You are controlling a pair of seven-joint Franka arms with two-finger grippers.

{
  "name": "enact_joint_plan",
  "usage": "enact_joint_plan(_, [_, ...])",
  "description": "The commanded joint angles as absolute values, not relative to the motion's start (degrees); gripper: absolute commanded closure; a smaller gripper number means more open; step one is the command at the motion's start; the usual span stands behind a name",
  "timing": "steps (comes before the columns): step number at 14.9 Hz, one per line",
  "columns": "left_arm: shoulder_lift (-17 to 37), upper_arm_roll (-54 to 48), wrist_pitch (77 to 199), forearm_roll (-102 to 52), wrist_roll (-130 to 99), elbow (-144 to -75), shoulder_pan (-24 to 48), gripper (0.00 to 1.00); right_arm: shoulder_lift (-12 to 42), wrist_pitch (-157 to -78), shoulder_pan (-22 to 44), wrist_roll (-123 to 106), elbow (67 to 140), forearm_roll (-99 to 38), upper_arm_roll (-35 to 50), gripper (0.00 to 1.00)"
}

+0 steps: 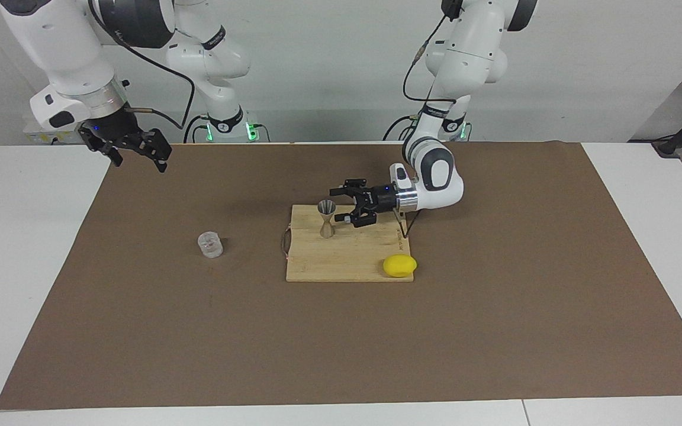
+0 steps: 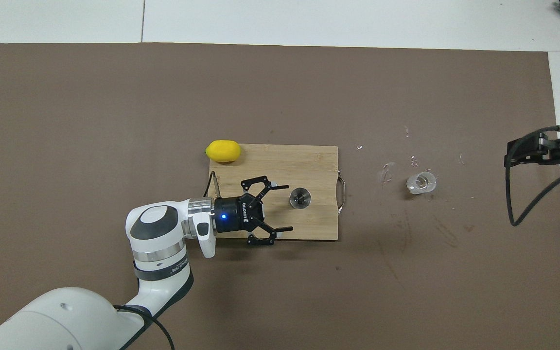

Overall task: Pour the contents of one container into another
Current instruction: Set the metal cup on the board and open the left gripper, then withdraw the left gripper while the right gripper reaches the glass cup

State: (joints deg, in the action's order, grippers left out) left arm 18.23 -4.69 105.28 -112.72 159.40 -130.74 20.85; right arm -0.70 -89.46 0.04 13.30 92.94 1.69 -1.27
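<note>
The silver hourglass jigger (image 1: 327, 219) stands upright on the wooden cutting board (image 1: 347, 260), also seen from overhead (image 2: 300, 198). My left gripper (image 1: 341, 206) is open and lies level just above the board, its fingertips just short of the jigger's upper cone and apart from it; it also shows in the overhead view (image 2: 287, 207). The small clear glass cup (image 1: 210, 245) stands upright on the brown mat toward the right arm's end (image 2: 421, 182). My right gripper (image 1: 140, 155) is open and empty, raised over the mat's edge at its own end (image 2: 516, 154), where it waits.
A yellow lemon (image 1: 399, 265) lies at the board's corner farthest from the robots, toward the left arm's end (image 2: 223, 150). The board (image 2: 309, 160) has a metal handle on the side facing the cup. A brown mat (image 1: 495, 331) covers the white table.
</note>
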Motion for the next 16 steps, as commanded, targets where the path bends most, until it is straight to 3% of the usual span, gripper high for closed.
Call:
enact_joint_plan(1, [13.28, -4.83, 100.56, -104.90, 166.57, -137.36, 13.83, 0.00, -1.32, -89.65, -0.97, 23.25, 94.04, 0.36, -0.79, 0.00])
enact_joint_plan(4, [10.55, -4.66, 95.55, -89.36, 162.26, -139.31, 2.86, 0.00, -2.90, -91.05, -2.54, 35.39, 97.90, -2.19, -0.79, 0.00])
enact_joint_plan(8, [10.90, -4.66, 89.14, -66.50, 158.12, -135.28, -12.27, 0.00, -2.90, -94.82, -5.19, 43.20, 103.61, -8.16, -0.79, 0.01])
enact_joint_plan(11, [12.56, -4.66, 83.86, -50.85, 153.12, -125.72, -21.16, 0.00, -2.29, -101.58, -5.01, 53.49, 108.88, -11.76, -0.79, 0.01])
enact_joint_plan(14, [15.37, -4.66, 78.93, -35.65, 142.69, -111.23, -27.49, 0.00, 4.72, -104.75, -6.15, 56.07, 109.69, -16.34, -0.88, 0.01])
enact_joint_plan(16, [15.38, -4.57, 78.75, -28.68, 138.01, -105.05, -28.12, 0.00, 7.02, -109.75, -7.21, 57.12, 111.79, -19.06, -0.79, 0.02])
